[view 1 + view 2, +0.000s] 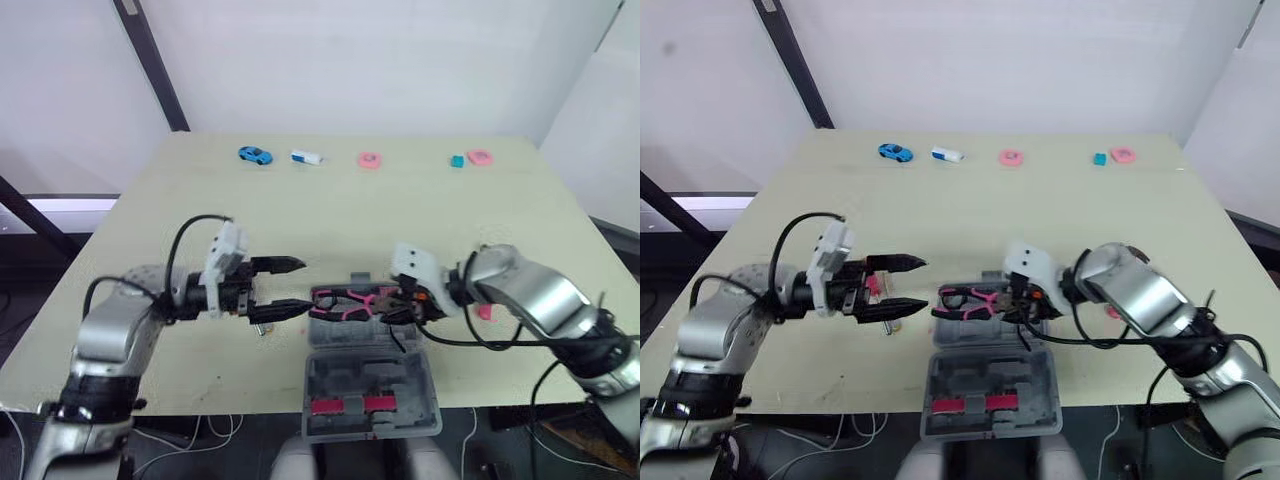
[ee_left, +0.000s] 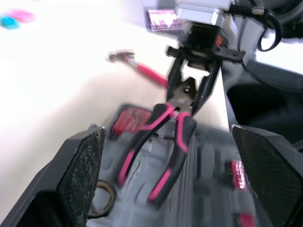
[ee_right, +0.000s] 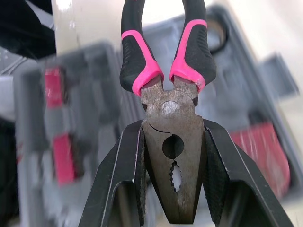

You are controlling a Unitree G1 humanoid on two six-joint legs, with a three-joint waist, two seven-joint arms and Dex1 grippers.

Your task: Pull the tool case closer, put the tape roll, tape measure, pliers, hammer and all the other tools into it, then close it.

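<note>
Pliers [image 3: 173,118] clamped by the head in the right gripper [image 3: 173,131] could be released askew across the tool case [image 1: 318,390]; left gripper [image 1: 302,285] is held open, empty.

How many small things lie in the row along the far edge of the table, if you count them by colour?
Pink: 2, the pink ring and the pink piece
Blue: 1, the toy car
White: 1, the white block with a blue end
Teal: 1, the teal block
Total: 5
</note>
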